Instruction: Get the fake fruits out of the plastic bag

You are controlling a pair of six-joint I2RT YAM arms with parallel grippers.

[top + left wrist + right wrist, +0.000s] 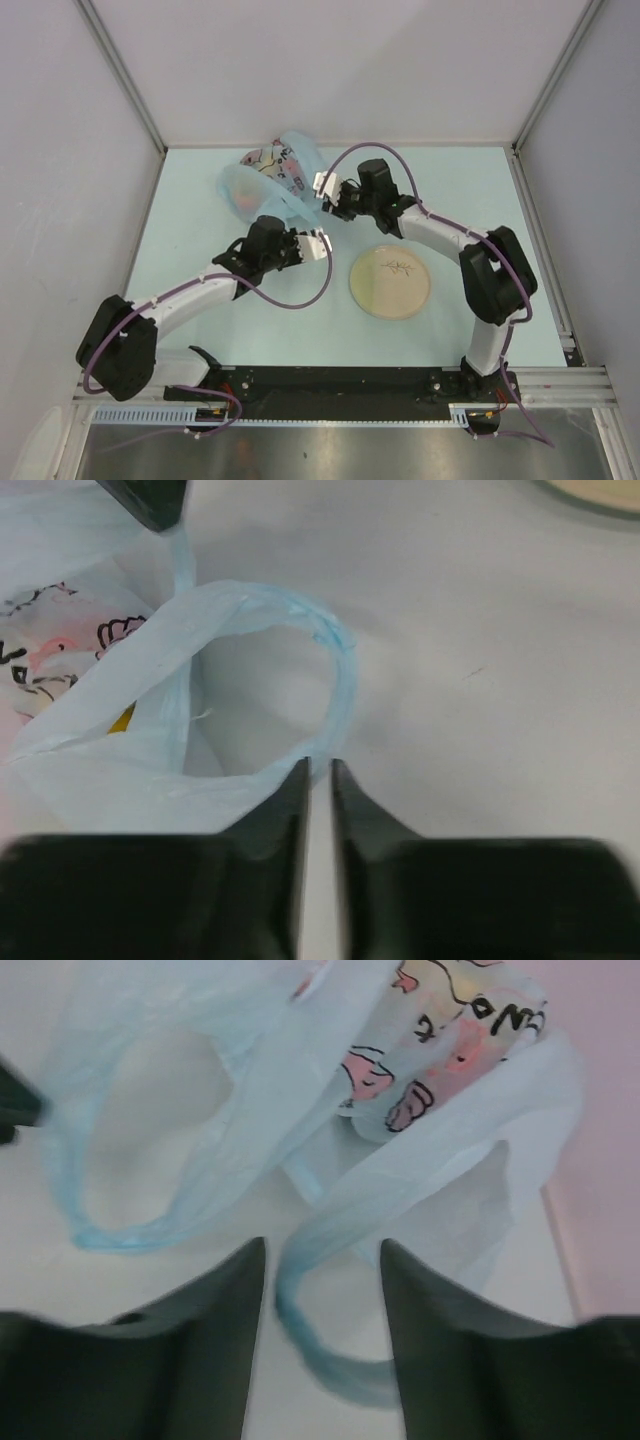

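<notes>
The light blue plastic bag [268,178] lies crumpled at the back of the table, its white printed patch [440,1050] facing up. Of the fake fruits only a yellow bit [122,718] and an orange tint [240,195] show through the plastic; the rest are hidden inside. My left gripper [320,242] is in front of the bag. In the left wrist view its tips [320,765] are nearly together on the near edge of one loop handle [335,670]. My right gripper [320,190] is open, and the other loop handle [300,1290] lies between its fingers [322,1245].
A round tan plate [390,283] sits on the table right of the left gripper, and its edge shows in the left wrist view [600,492]. The two grippers are close together by the bag's handles. Grey walls enclose the table at the back and sides.
</notes>
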